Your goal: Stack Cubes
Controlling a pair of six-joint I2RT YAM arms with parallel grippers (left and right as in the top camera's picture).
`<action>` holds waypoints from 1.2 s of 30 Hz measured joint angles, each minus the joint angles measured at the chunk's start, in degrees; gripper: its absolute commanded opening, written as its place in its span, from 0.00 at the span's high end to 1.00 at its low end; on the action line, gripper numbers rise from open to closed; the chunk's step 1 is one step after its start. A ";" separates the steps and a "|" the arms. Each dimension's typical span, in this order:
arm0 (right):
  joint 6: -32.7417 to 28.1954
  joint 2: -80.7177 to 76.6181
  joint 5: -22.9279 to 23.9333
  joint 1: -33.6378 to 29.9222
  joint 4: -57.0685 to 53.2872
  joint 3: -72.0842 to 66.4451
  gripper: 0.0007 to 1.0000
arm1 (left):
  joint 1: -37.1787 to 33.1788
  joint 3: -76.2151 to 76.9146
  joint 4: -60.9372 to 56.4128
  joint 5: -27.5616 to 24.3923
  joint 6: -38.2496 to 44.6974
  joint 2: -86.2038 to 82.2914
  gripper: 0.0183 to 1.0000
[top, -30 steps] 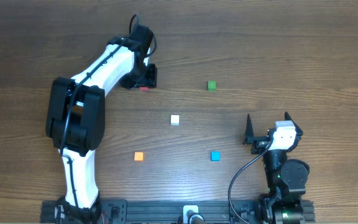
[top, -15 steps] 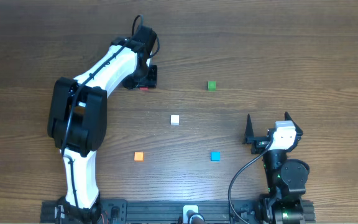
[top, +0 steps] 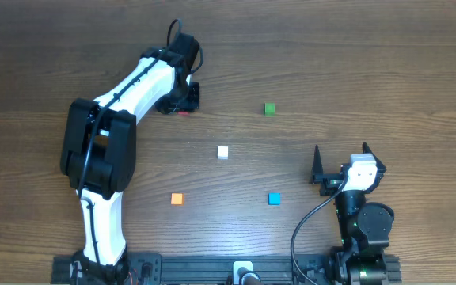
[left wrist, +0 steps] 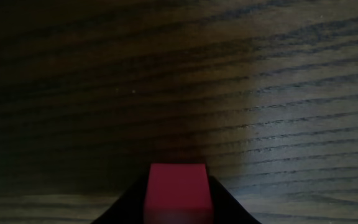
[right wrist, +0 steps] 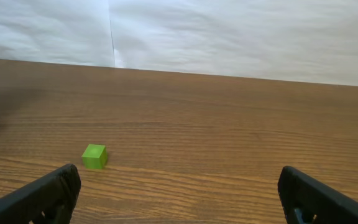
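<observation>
Green cube [top: 270, 108], white cube [top: 223, 152], orange cube [top: 176, 199] and blue cube [top: 274, 198] lie apart (red cube [left wrist: 177, 185] in left gripper [left wrist: 178, 204]).

You get the top view from a fixed camera high above, looking straight down on the tabletop [top: 386, 63], with both arm bases [top: 101, 265] along its lower edge. Your left wrist camera sits very close to the wood, angled down at the grain, the red cube [left wrist: 178, 190] right in front of the lens. Your right wrist camera rides low and looks nearly level across the tabletop to a white backdrop [right wrist: 229, 37]. It shares the green cube [right wrist: 94, 156] with the top view; the left wrist shares the red cube
</observation>
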State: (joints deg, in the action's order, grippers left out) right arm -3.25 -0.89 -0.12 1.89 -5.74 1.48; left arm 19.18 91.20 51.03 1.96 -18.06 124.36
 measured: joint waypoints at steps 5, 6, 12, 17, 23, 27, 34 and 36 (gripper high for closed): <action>0.00 -0.02 0.00 0.00 0.00 0.00 0.01 | 0.00 0.02 0.00 0.00 -0.68 0.00 0.86; 0.02 -0.02 0.00 0.00 0.00 0.00 0.01 | 0.00 0.02 0.00 -0.02 -0.85 0.00 0.89; 0.02 -0.02 0.00 0.00 0.00 0.00 0.01 | 0.04 0.11 1.18 -0.68 -3.13 -0.04 0.98; 0.00 -0.02 0.00 0.00 0.02 0.00 0.01 | 1.77 0.11 4.37 -2.19 -8.28 -2.84 0.98; 0.02 -0.02 0.00 0.00 0.00 0.00 0.01 | 10.58 0.37 5.31 -0.74 -12.59 -11.74 0.98; 0.00 -0.02 0.00 0.00 0.00 0.00 0.01 | 18.51 0.70 7.52 1.16 -16.90 -14.12 0.98; -0.02 0.00 0.00 0.00 0.00 0.00 0.01 | 24.17 -1.09 8.46 2.45 -23.74 -14.12 0.98; 0.04 -0.02 0.00 0.00 0.00 0.00 0.01 | 24.59 -1.79 8.48 2.62 -24.94 -14.12 0.98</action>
State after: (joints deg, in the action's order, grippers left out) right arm -3.20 -0.91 -0.12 1.89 -5.74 1.48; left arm 43.77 89.41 59.51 4.58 -43.00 110.24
